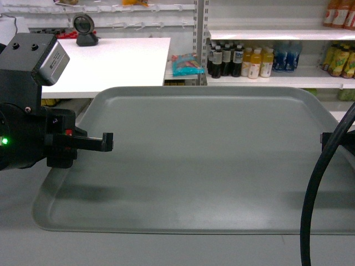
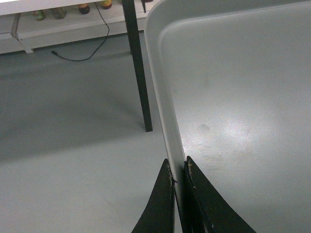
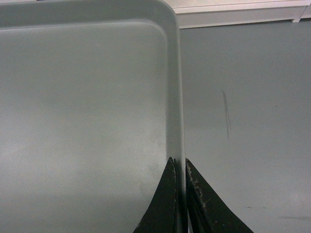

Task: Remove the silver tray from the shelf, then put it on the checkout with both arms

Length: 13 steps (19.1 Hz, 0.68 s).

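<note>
The silver tray (image 1: 205,160) fills the lower head view, held level in the air between both arms. My left gripper (image 1: 105,141) is shut on its left rim. In the left wrist view the black fingers pinch the tray's rim (image 2: 167,111) at my left gripper (image 2: 179,167), with grey floor below. My right gripper (image 1: 327,138) shows only partly at the right edge, behind a thick black cable. In the right wrist view my right gripper (image 3: 179,165) is shut on the tray's right rim (image 3: 177,97). The white checkout (image 1: 122,61) lies beyond the tray at upper left.
A black round-lensed camera (image 1: 85,29) stands at the back of the checkout. White shelves (image 1: 277,34) with bottles (image 1: 238,60) stand behind the tray on the right. A black table leg (image 2: 138,73) and a floor cable (image 2: 82,53) are left of the tray.
</note>
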Tool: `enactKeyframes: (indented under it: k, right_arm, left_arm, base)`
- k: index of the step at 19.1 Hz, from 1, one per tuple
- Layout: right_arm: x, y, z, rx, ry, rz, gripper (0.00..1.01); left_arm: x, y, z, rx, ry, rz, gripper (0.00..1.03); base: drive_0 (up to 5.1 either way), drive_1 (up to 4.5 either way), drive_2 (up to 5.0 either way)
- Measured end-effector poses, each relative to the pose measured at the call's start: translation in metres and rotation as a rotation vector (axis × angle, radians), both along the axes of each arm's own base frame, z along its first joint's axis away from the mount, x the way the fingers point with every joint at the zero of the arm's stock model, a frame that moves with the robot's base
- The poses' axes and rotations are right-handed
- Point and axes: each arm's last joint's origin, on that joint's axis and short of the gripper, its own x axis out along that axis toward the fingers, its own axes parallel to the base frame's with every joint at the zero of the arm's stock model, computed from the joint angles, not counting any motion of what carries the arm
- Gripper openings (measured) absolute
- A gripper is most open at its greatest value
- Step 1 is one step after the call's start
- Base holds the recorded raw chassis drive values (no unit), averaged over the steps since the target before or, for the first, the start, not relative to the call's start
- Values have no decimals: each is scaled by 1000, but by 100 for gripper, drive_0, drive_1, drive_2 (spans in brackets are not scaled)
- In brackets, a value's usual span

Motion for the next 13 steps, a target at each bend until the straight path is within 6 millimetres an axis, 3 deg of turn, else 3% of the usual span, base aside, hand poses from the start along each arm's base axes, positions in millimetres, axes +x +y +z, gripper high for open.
enactKeyframes:
  k: [13]
  right_arm:
    - [0,0,0,0,-1,0,3]
  left_arm:
    - [0,0,0,0,0,-1,3]
  base:
    - [-509,236,236]
